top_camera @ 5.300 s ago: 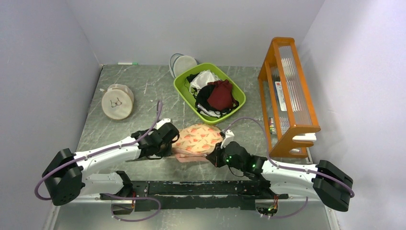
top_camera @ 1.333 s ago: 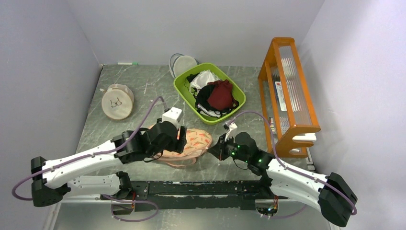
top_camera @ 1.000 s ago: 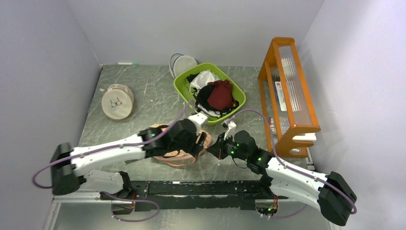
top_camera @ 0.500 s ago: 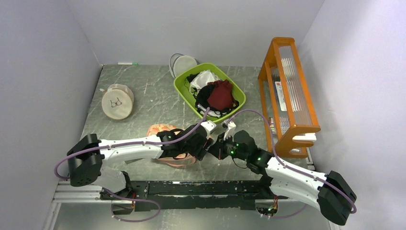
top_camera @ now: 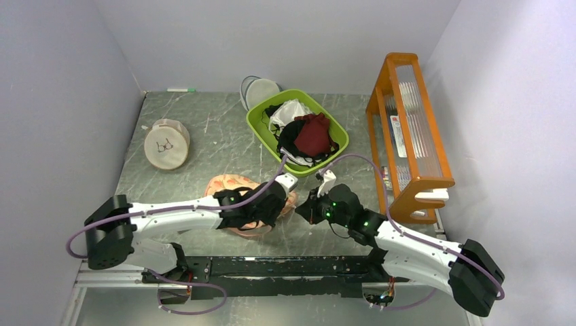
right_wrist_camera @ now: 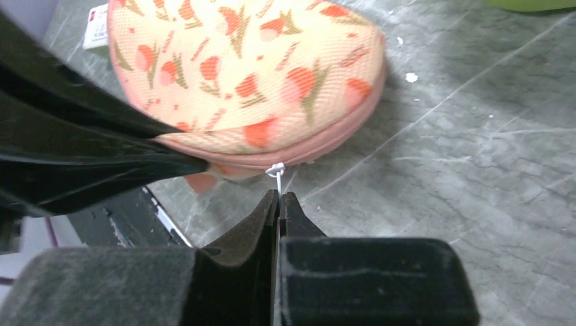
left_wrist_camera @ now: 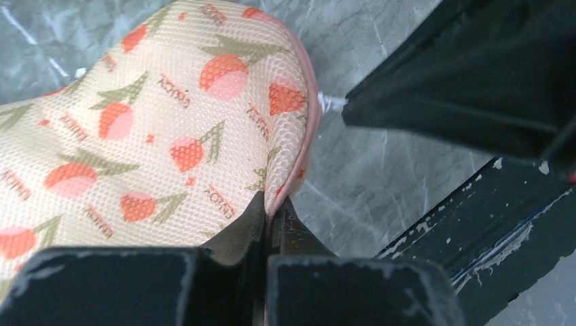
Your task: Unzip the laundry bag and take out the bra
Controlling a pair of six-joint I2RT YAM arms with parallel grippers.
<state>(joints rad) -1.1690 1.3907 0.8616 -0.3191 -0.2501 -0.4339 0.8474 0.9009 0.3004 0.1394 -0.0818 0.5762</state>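
So here's where you're at: the laundry bag point(top_camera: 232, 185) is lying on the surface point(top_camera: 204, 136) near the front edge, right between your two arms and just in front of the green basket point(top_camera: 253, 128). The flower-print side faces up.

Your left fingers point(top_camera: 284, 204) are pinched tight on the bag's pink-piped rim at its right end. The left wrist view shows it well: the left fingers point(left_wrist_camera: 270, 231) have the edge of the bag point(left_wrist_camera: 156, 122) squeezed between them, with no gap to speak of.

Your right fingers point(top_camera: 301, 210) sit just beside the same end, coming in from the right. They're clamped together too, and in the right wrist view you can see the right fingers point(right_wrist_camera: 278, 202) nipping the little white zip pull point(right_wrist_camera: 275, 170) that hangs off the seam of the bag point(right_wrist_camera: 251, 68). The seam along that side looks closed, as far as I can tell.

The two sets of fingertips are very close, almost nose to nose at that corner.

The other stuff is well apart from the action: a dark red garment point(top_camera: 314, 134) piled in the basket, a round beige pouch point(top_camera: 166, 144) off to the left, a white mesh pouch point(top_camera: 261, 89) behind the basket, and an orange rack point(top_camera: 407, 136) on the right.
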